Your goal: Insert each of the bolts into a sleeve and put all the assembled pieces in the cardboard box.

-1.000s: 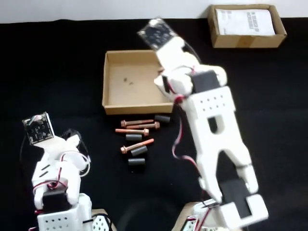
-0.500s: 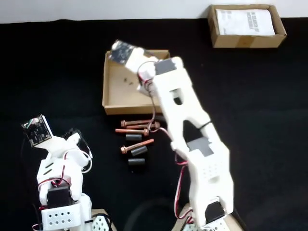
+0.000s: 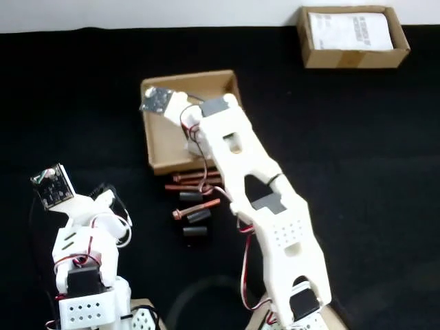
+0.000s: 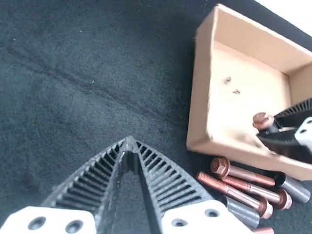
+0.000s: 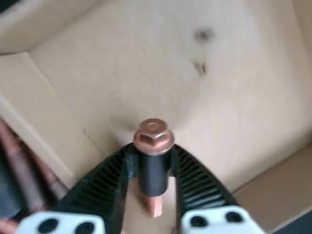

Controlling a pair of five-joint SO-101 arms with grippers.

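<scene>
My right gripper (image 5: 151, 152) is opening around an assembled piece, a copper bolt (image 5: 152, 136) pushed through a dark sleeve (image 5: 154, 171). It hangs low over the floor of the cardboard box (image 5: 229, 73). In the high view the right arm (image 3: 237, 161) stretches over that box (image 3: 162, 141). In front of the box lie four loose bolts (image 3: 196, 177) and dark sleeves (image 3: 198, 216). My left gripper (image 4: 129, 145) is shut and empty above the black mat, off to one side of the box (image 4: 229, 105) and the bolts (image 4: 241, 174).
A second cardboard box (image 3: 354, 38) with a white paper in it stands at the far right corner. A black mat (image 3: 364, 151) covers the table, with open room right of the arm. The left arm's base (image 3: 86, 289) is at the near left.
The right arm has swung left and lowered into the cardboard box with the assembled piece. The box has turned slightly. The left arm has hardly moved.
</scene>
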